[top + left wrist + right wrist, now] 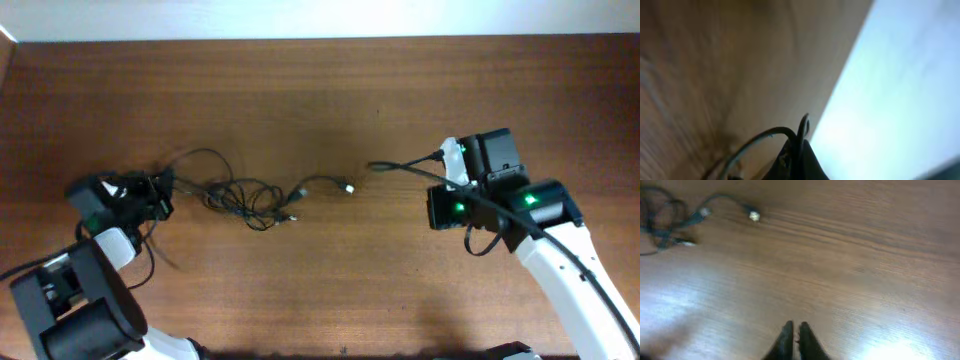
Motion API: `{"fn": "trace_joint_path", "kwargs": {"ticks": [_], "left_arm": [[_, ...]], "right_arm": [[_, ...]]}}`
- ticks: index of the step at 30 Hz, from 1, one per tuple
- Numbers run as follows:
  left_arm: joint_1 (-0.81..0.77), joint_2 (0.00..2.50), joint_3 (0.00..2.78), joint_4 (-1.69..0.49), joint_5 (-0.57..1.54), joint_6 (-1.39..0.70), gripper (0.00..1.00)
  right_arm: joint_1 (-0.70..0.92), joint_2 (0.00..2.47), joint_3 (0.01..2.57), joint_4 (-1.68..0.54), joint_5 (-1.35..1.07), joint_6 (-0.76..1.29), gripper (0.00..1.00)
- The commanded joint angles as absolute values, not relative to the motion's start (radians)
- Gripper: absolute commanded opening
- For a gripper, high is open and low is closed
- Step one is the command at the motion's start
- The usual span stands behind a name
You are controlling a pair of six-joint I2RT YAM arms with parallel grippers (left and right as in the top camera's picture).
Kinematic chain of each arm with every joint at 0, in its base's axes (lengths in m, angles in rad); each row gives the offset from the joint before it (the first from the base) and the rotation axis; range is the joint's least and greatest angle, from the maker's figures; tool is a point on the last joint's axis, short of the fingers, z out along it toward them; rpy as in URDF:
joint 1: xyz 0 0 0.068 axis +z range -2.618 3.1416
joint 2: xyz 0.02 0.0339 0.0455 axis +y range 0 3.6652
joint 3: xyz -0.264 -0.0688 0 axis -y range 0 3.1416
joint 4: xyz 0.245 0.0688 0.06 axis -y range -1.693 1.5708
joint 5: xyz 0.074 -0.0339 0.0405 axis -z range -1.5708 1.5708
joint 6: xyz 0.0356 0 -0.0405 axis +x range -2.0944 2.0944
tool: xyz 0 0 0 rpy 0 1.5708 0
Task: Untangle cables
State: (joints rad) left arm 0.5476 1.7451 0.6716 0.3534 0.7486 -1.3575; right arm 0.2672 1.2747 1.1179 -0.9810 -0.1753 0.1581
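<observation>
Nearest, at the table's front edge, stand the two arms: the left arm (70, 300) in the lower left corner, and the right arm (560, 250) in the lower right, its white link slanting up toward the middle.

The left gripper (797, 147) reaches over the left side of the table (320, 90) and is clenched. Its wrist view is blurred, but a thin black strand arches out from its tips, so it grips a strand of the cables (243, 198). From above, thin lines run from that gripper rightward into the bunch.

The right gripper (794, 330) is clenched too. Its two fingers press together with nothing seen between them, and they point across the wood toward the bunch, well apart from it. From above, a dark line (400, 163) juts leftward from the front of this arm. It is a cord, not part of the gripper.

The cables lie on the wood left of centre, between the two grippers and nearer the left one, in a loose tangle of loops. One silvery plug (348, 187) ends the strand lying farthest right, and two more plugs sit closer to the tangle.

Beyond, the wood runs to the far edge, where a pale strip (320, 20) borders it.
</observation>
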Motion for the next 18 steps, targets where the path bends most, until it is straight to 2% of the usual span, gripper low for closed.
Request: {"fn": "trace_joint_path", "kwargs": {"ticks": [1,2,5,6,9,11,18], "left_arm": [[0.498,1.750,0.672,0.278,0.957,-1.256,0.00],[0.455,1.750,0.672,0.224,0.937,-1.256,0.00],[0.319,1.750,0.672,0.146,0.797,-1.260,0.00],[0.287,1.750,0.672,0.144,0.776,-1.276,0.00],[0.220,1.750,0.672,0.144,0.715,-1.338,0.00],[0.207,1.750,0.672,0.144,0.693,-1.338,0.00],[0.202,1.750,0.672,0.124,0.690,-1.337,0.00]], "right_arm": [[0.344,1.319,1.114,-0.879,-0.388,0.199,0.38],[0.389,1.339,1.114,-0.834,-0.437,0.199,0.52],[0.543,1.426,1.114,-0.685,-0.451,0.199,0.68],[0.591,1.472,1.114,-0.621,-0.448,0.199,0.76],[0.704,1.654,1.114,-0.481,-0.458,0.200,0.82],[0.749,1.745,1.114,-0.457,-0.460,0.199,0.83],[0.771,1.803,1.115,-0.346,-0.570,0.196,0.77]]}}
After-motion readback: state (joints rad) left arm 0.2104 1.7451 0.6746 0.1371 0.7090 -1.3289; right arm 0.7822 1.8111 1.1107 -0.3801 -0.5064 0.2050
